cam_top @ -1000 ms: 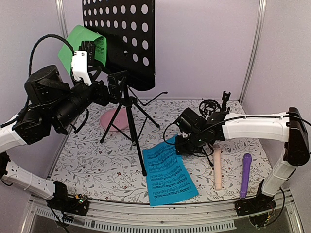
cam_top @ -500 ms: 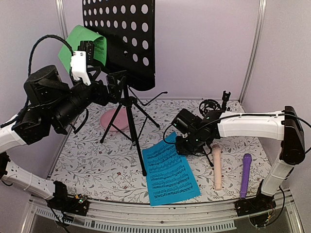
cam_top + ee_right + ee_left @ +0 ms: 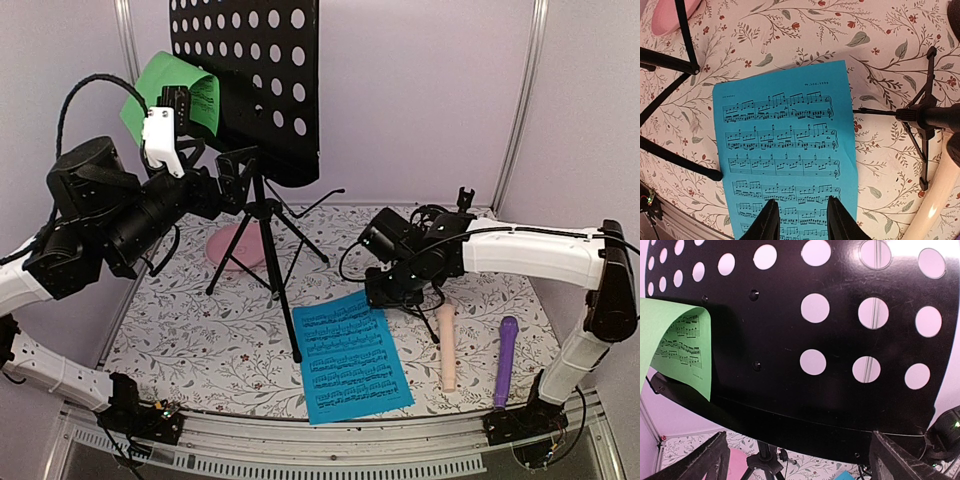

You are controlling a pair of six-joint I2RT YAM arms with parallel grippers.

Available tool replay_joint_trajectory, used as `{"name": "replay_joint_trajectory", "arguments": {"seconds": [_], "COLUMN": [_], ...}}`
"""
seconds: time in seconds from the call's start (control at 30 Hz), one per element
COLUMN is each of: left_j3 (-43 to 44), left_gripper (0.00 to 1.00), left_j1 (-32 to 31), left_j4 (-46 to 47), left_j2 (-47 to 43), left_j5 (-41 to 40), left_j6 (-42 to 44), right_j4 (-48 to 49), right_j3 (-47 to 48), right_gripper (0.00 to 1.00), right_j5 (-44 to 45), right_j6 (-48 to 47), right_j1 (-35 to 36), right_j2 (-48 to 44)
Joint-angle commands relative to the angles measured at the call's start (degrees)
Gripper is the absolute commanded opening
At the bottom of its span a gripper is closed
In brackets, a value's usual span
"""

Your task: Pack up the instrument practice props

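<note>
Basically nothing is packed yet, as far as I can judge: every prop is out in the open. Green sheet (image 3: 165, 85) sits curled on the black rack (image 3: 245, 80), which stands upright on its tripod (image 3: 265, 240) toward the back left. Blue sheet (image 3: 352, 355) lies flat on the table near the front, just right of the tripod's front leg. Beige microphone (image 3: 448, 345) and purple microphone (image 3: 506, 360) lie side by side but apart at the front right, both running front to back. 1 small mic stand (image 3: 920, 117) stands upright on its three legs between the blue sheet and the beige microphone. That stand is partly hidden by the right arm. Left gripper (image 3: 799, 440) is raised in front of the rack, jaws wide, holding nothing, with the green sheet off to one side. Right gripper (image 3: 801, 210) hovers over the blue sheet, jaws a narrow gap apart with nothing between them; height above the paper is hard to judge. So my read is 0 items stowed: 2 sheets, 2 microphones, 1 mic stand and the rack left. No box or bag shows in any view, only a pink dish (image 3: 237, 245) behind the tripod. Table cover (image 3: 200, 340) is white with a floral vine print, a metal rail (image 3: 300, 440) runs along the near edge, and pale lilac walls (image 3: 420, 100) with metal posts (image 3: 525, 90) close off the back.
</note>
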Motion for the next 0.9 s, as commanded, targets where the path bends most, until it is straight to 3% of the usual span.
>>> {"name": "replay_joint_trajectory", "arguments": {"seconds": [0.0, 0.33, 0.6, 0.87], "left_j3": [-1.17, -2.72, 0.27, 1.83], "left_gripper": [0.98, 0.99, 0.99, 0.99], "left_j1": [0.73, 1.92, 4.70, 6.46], "left_j4": [0.96, 4.14, 4.01, 3.43], "left_j2": [-1.47, -2.25, -0.22, -1.30], "left_j5": [-0.78, -0.08, 2.70, -2.64], "left_j6": [1.06, 6.30, 8.10, 9.68], "right_j4": [0.77, 0.15, 3.16, 15.82], "right_j3": [1.78, 3.46, -2.98, -6.68], "right_gripper": [0.35, 0.42, 0.42, 0.43], "right_j5": [-0.24, 2.69, 7.20, -4.06], "right_j6": [-1.40, -11.81, -18.95, -32.21], "right_j1": [-0.03, -0.04, -0.01, 0.03], "right_j2": [-5.67, -12.85, -26.70, -36.39]}}
